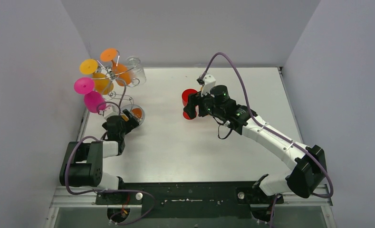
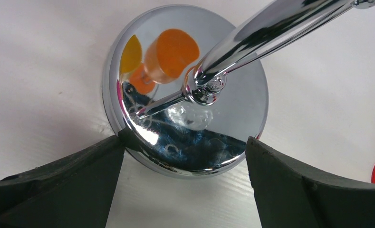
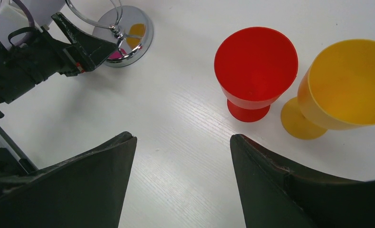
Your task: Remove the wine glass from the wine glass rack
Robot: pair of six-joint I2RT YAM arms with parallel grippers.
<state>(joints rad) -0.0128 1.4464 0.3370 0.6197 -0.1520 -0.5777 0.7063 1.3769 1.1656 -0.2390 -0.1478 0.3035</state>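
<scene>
Straddling the wine glass rack (image 2: pixel 242 109) at 10 o'clock, the open left tool (image 2: pixel 183 154) seems to steady it; next the open, empty right tool (image 3: pixel 181 137) must fetch a hanging pink wine glass (image 1: pixel 94 100).

Top camera looks steeply down on the white table (image 1: pixel 176 147) from its near edge. Left wrist camera closely faces the silver wire rack's round shiny base (image 2: pixel 176 123); right wrist camera shares it, farther off.
</scene>
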